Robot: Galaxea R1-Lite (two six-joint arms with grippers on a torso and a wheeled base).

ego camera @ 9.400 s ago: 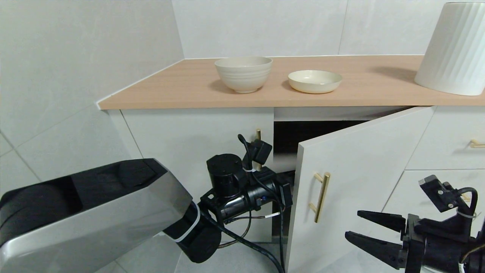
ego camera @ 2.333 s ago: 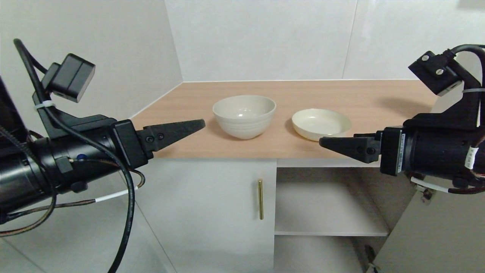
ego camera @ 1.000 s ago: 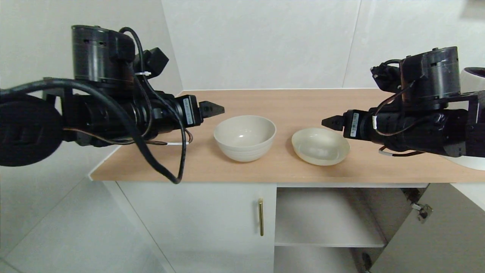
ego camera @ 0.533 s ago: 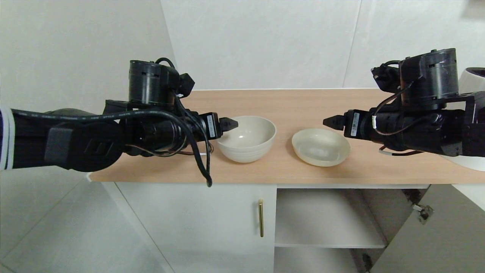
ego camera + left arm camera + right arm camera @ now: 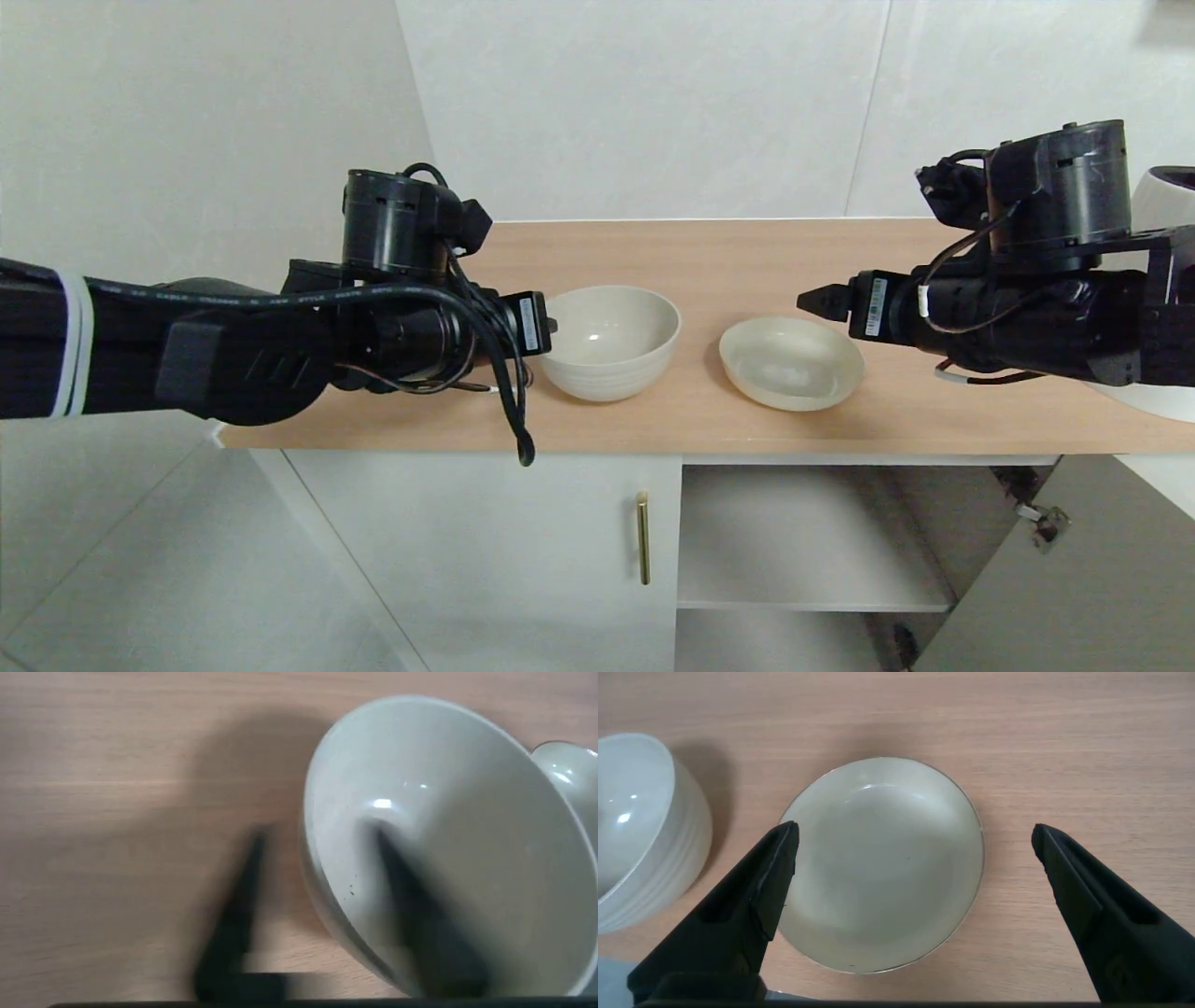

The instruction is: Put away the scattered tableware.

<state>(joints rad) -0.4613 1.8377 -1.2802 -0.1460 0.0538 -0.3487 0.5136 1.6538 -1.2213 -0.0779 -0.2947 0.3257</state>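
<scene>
Since half a second ago, our left tool (image 5: 551,325) has slid forward to the deep bowl (image 5: 611,341). Its open fingers straddle the bowl's left wall, one inside and one outside, not clamped. Our right tool (image 5: 810,301) has kept its place, fingers spread wide, hovering above the shallow dish (image 5: 790,362). Bowl and dish sit side by side, slightly apart, on the wooden table (image 5: 728,252), with the bowl on the left. Beneath the dish, a cabinet (image 5: 803,551) stands open.
</scene>
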